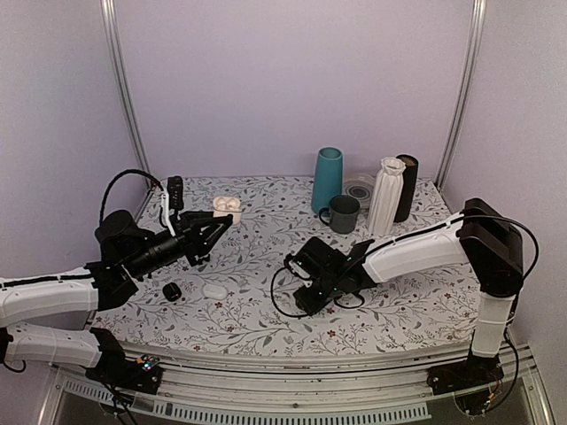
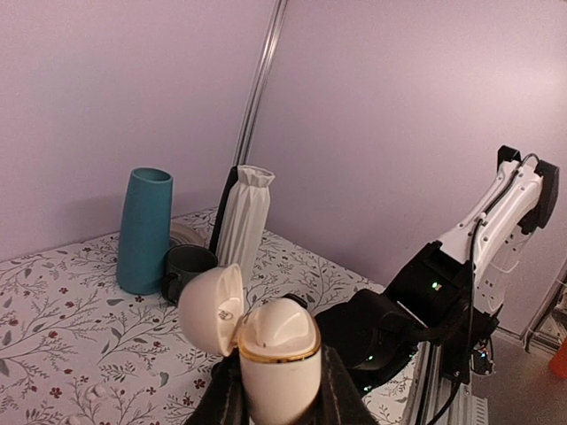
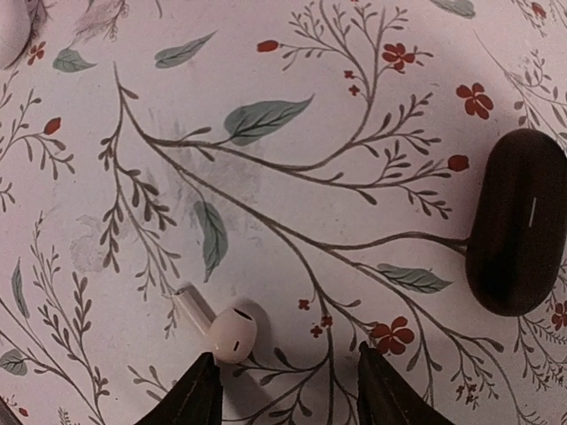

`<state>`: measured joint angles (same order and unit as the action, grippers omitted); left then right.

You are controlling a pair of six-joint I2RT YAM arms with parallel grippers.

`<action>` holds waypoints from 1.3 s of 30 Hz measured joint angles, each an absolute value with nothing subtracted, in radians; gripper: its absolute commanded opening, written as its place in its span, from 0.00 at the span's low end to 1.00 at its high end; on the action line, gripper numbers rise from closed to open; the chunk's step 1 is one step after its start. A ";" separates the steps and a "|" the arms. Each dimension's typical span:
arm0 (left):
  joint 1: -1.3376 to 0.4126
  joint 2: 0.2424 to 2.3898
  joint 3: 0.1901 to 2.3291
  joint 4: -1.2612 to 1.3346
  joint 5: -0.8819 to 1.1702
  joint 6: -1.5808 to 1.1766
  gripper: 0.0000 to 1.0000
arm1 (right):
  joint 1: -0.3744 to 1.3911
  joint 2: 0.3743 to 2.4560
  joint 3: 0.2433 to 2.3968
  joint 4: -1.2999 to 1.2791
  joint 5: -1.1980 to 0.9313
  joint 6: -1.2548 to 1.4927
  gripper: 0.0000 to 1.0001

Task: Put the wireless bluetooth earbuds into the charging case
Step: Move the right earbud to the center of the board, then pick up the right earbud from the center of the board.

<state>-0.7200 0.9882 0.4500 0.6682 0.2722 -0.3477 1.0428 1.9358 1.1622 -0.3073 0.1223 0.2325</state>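
The left gripper (image 2: 283,394) is clenched on a cream-white, glossy, pebble-shaped charging case (image 2: 279,345) with a thin gold rim. It holds the case upright above the table's left side, toward the far edge. The case's rounded lid (image 2: 213,305) is hinged open and tilts back.

The right gripper (image 3: 288,376) points down at the floral printed tablecloth (image 3: 266,177), toward the near edge and about midway between the left and right edges. Its dark fingers (image 3: 199,394) stand apart, grasping nothing. A small white earbud (image 3: 233,335) of smooth plastic, round-headed with a short straight stem, lies flat on the cloth just beyond one fingertip; whether they touch I cannot tell. A smooth black oval case (image 3: 516,235) with a faint pale line on top lies on the cloth, well apart from the earbud.

Toward the far right corner stand a tall tapered teal vase (image 1: 328,180), a dark mug (image 1: 344,213) and a white ribbed vase (image 1: 386,195).
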 measured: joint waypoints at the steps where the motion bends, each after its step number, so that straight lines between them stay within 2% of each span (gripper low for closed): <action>1: -0.720 0.988 0.450 0.668 0.272 -0.348 0.00 | 1.035 1.935 1.162 -0.310 0.123 0.252 0.53; 11: -0.720 0.989 0.450 0.668 0.272 -0.348 0.00 | 0.968 1.931 1.171 -0.336 0.110 0.396 0.51; 24: -0.719 0.989 0.450 0.668 0.272 -0.348 0.00 | 0.980 1.904 1.212 -0.379 0.009 0.492 0.44; 39: -0.719 0.973 0.450 0.668 0.268 -0.348 0.00 | 0.995 2.020 1.340 -0.433 0.032 0.538 0.37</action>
